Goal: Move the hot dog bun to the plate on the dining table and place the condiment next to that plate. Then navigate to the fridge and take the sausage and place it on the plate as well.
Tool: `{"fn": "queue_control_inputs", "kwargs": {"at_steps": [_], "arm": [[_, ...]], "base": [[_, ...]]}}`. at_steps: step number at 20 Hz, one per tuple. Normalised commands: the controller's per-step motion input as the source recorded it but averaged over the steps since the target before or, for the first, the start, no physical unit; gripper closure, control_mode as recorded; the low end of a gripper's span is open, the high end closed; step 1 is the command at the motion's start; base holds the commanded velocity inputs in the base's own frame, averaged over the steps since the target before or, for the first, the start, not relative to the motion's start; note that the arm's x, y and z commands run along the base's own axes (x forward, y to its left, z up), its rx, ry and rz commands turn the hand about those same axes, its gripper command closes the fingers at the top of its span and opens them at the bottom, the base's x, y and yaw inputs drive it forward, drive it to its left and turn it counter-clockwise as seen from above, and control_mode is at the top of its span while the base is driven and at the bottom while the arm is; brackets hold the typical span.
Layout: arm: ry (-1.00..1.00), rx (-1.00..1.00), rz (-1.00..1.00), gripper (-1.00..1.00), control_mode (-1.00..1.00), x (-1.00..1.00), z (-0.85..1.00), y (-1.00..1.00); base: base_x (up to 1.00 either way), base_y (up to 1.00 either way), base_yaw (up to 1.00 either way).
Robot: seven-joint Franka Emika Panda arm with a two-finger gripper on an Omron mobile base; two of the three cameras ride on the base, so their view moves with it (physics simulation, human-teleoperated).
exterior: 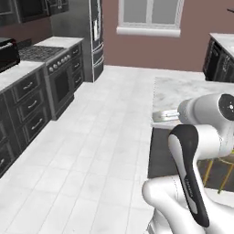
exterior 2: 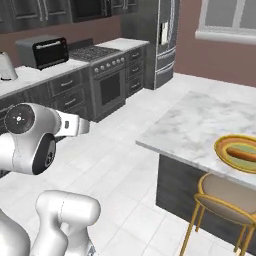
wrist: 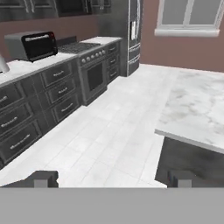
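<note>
The yellow-olive plate [exterior 2: 226, 154] sits on the near right part of the white marble dining table [exterior 2: 200, 125], and the orange-tan hot dog bun [exterior 2: 243, 153] lies on it. The grey fridge [exterior 2: 166, 42] stands at the far end of the kitchen, doors shut; it also shows as the fridge [wrist: 131, 30] in the hand view. My gripper [wrist: 113, 179] is open and holds nothing, its fingertips [wrist: 43, 178] far apart, and it hangs over the floor left of the table corner [wrist: 192, 113]. The condiment and the sausage are out of view.
Dark cabinets with a stove [exterior 2: 107, 75] and a toaster oven [exterior 2: 44, 51] line the left wall. A gold-legged stool [exterior 2: 225, 202] stands under the table's near edge. A wide strip of white tiled floor [exterior: 100, 137] runs between the cabinets and the table towards the fridge.
</note>
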Motion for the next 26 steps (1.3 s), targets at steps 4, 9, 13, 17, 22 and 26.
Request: {"fn": "queue_control_inputs", "kwargs": {"at_steps": [4,9,13,17,22,26], "arm": [[0.00,0.00,0.00,-1.00,1.00,0.00,0.00,0.00],[0.00,0.00,0.00,-1.00,1.00,0.00,0.00,0.00],[0.00,0.00,0.00,-1.00,1.00,0.00,0.00,0.00],[0.00,0.00,0.00,-1.00,1.00,0.00,0.00,0.00],[0.00,0.00,0.00,-1.00,1.00,0.00,0.00,0.00],[0.00,0.00,0.00,-1.00,1.00,0.00,0.00,0.00]], "base": [[-0.10,0.68,0.59],[-0.03,0.65,0.59],[0.00,0.65,0.58],[0.00,0.64,0.57],[0.36,0.44,0.50],[0.95,0.05,0.36]]}}
